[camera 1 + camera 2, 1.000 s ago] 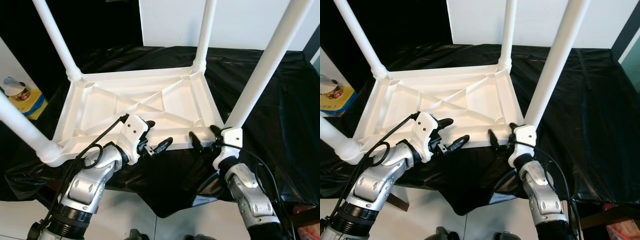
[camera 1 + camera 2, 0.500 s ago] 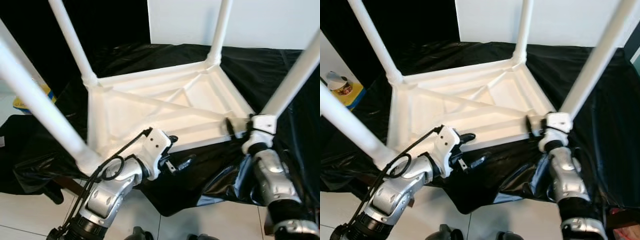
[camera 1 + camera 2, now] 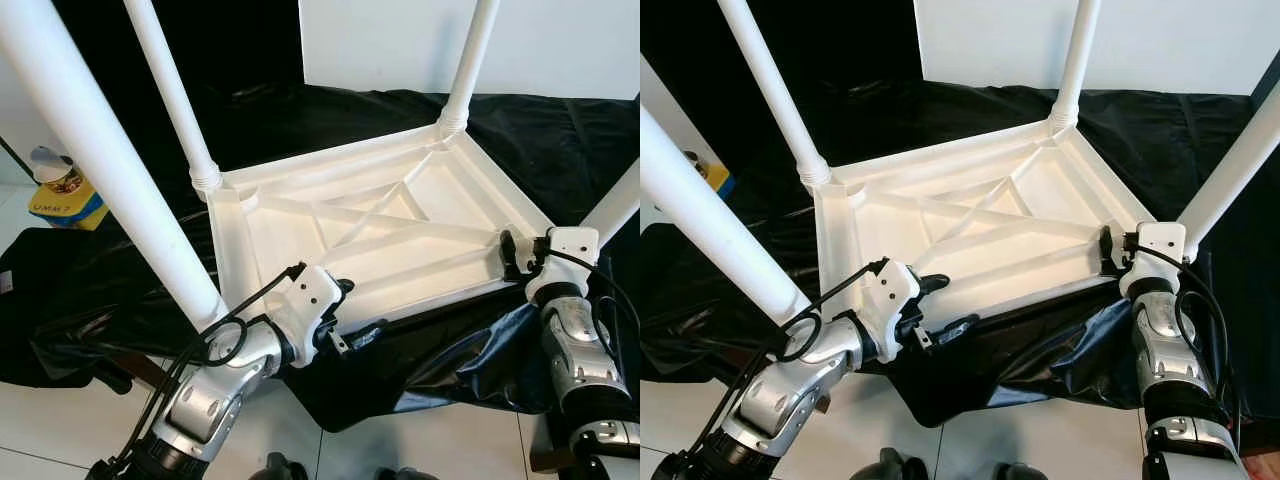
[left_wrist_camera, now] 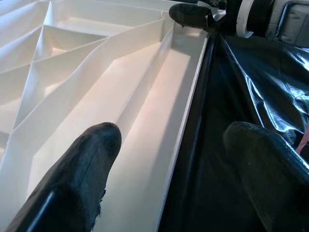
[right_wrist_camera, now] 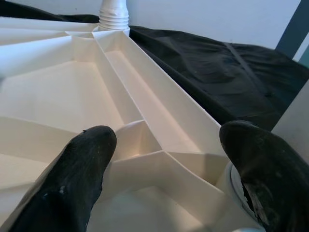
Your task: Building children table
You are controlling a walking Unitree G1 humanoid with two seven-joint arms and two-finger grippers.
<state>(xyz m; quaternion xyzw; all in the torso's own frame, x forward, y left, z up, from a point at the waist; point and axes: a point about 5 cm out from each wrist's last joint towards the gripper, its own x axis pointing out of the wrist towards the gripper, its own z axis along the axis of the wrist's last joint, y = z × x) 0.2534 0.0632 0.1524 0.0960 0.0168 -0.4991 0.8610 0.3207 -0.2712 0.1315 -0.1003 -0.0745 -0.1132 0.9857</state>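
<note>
Head cameras first: the white plastic children's table (image 3: 370,225) lies upside down on black plastic sheeting (image 3: 560,140), its ribbed underside facing up and four white legs (image 3: 175,100) standing up from the corners. The left gripper (image 3: 345,318) sits at the near rim, fingers spread, one above the edge and one below it. The right gripper (image 3: 518,255) is at the near right corner, right beside that leg's base. Off to the left, on the floor, there's a small yellow container (image 3: 62,195).

Left wrist view: the two black fingertips (image 4: 91,150) straddle the tabletop's rim, one over the white channel, the other over the black sheet, apart and clamping nothing.

Right wrist view: its fingers (image 5: 89,154) are wide apart too, bracketing the corner ribs, the leg socket just beside one tip; whether that tip touches the plastic is hard to say from here.

The risk, as I read it: with neither hand clenched, any lift or turn of the table could let the smooth rim slip out. The loose sheeting could also drag along and catch a lower finger.
</note>
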